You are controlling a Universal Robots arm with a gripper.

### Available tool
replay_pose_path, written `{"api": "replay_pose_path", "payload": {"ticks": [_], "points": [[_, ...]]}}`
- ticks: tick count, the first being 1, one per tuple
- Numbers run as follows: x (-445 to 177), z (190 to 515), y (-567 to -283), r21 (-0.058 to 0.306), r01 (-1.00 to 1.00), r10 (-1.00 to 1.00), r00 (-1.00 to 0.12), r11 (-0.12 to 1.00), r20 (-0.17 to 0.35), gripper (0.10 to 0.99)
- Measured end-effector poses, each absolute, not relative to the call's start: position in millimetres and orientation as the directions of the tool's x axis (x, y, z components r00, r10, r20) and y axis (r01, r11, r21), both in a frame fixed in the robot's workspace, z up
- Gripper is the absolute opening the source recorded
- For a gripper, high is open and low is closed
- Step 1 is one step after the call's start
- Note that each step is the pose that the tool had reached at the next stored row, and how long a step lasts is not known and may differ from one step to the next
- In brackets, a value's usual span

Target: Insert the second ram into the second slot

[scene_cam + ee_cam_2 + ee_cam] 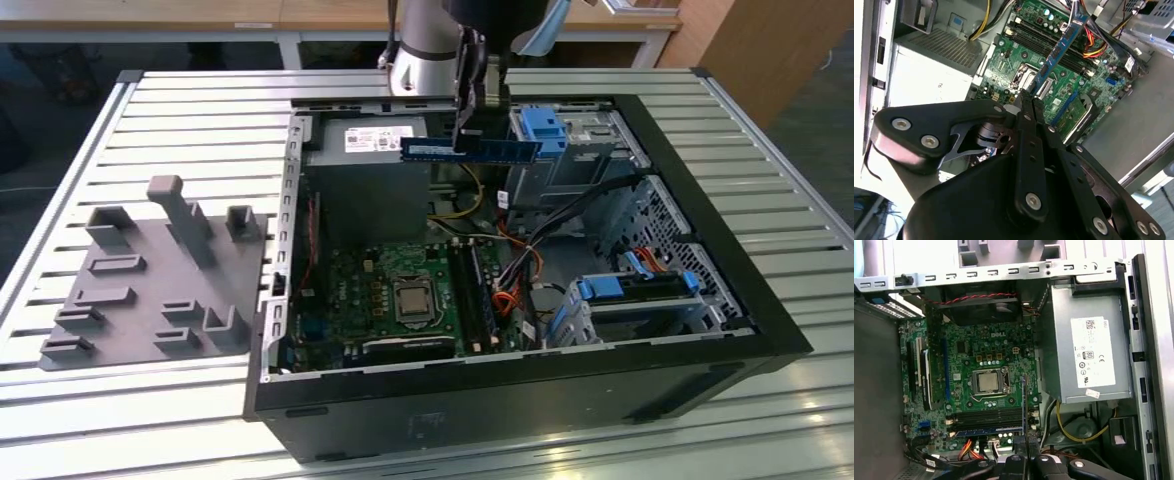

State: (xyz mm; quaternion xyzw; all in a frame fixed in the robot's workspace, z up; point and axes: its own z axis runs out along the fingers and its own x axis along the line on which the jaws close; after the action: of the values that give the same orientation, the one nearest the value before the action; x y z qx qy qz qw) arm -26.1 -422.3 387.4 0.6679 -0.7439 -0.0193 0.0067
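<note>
- Above the far side of the open case (534, 400), the gripper (467, 135) was clamped on the ram (507, 151).
- It held the ram level, well clear of the motherboard (387, 290) below.

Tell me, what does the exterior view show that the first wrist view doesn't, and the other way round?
Exterior view: the silver robot arm tube and the broad face of the long, flat blue ram stick, clamped in the black gripper. First wrist view: a red-and-black twisted wire. Both: the green motherboard and grey metal power supply box.
</note>
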Motion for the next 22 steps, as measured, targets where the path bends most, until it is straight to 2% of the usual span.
{"api": "replay_pose_path", "payload": {"ticks": [22], "points": [[-26.1, 387.3, -422.3, 0.038, -0.966, -0.966, -0.257, 0.256, -0.016, 0.129]]}}
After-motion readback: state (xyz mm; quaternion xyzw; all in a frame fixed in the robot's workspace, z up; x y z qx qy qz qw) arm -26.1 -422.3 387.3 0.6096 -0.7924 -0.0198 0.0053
